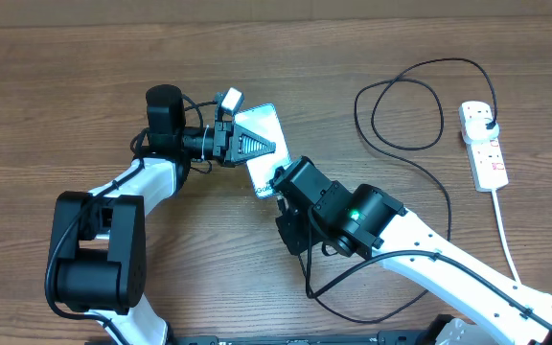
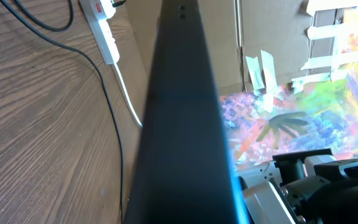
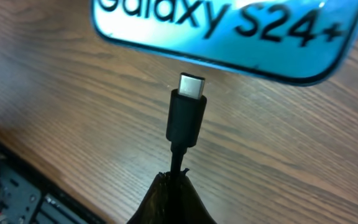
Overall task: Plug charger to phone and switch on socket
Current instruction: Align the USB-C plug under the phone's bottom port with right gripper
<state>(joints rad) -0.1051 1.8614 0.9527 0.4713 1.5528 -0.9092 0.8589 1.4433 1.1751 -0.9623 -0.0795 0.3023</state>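
The left fingers [image 1: 252, 146] are clamped on the phone [image 1: 264, 123]. One dark finger lies across its lit screen, and the phone is tipped up off the worktop [image 1: 65, 96]. Just beside the phone's lower end, the right fingers [image 3: 174, 202] are pinched shut on the charger [image 3: 186, 118], low on the cable behind the plug body. Farther right of the phone the black cable runs in loops. Well to the phone's right lies the socket [image 1: 484, 144], with the charger's white plug already in its top outlet and its white cord [image 1: 506, 230] trailing away.

The step in hand looks to be seating the tip in the phone's port. The metal tip stands just short of the phone's bottom edge, apart from it. To do this well, keep the plug's axis along the phone's length and its flat face parallel to the screen. Push slowly while the left fingers brace (a grip that far back lets the plug wobble).

Only the right wrist view shows that gap; overhead, the right arm's head covers it. No view shows the port itself. The left wrist view gives the phone edge-on as a dark band with a blue glow. Overhead alone shows the whole cable run, and the socket's red-marked switches are in view, though whether they are on I cannot tell.
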